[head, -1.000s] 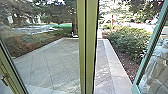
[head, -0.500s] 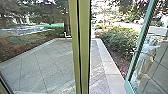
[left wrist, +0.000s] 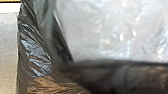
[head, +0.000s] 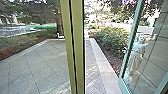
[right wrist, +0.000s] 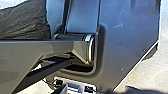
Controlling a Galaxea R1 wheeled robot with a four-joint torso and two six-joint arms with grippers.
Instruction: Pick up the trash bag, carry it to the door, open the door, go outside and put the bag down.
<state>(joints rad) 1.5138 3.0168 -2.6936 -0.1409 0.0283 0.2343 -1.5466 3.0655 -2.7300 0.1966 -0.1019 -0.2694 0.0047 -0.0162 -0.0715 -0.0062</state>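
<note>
Leftward across the head view, the olive door frame [head: 78, 50], the shrub [head: 110, 40] and the open teal-framed glass door [head: 150, 60] have all shifted since the earlier frame, a change that comes from the robot's camera moving. The gap between frame and door, right of centre, gives onto the paving [head: 92, 67]. The step in hand looks to be steering out through the doorway with the bag; it asks for slow, straight driving, with clearance for the load on both sides, lest the thin plastic snag on an edge. The black trash bag [left wrist: 35, 52] fills much of the left and bottom of the left wrist view and appears at upper left in the right wrist view. Its contents are hidden. How open the left gripper and right gripper are, and what either holds, cannot be told.
</note>
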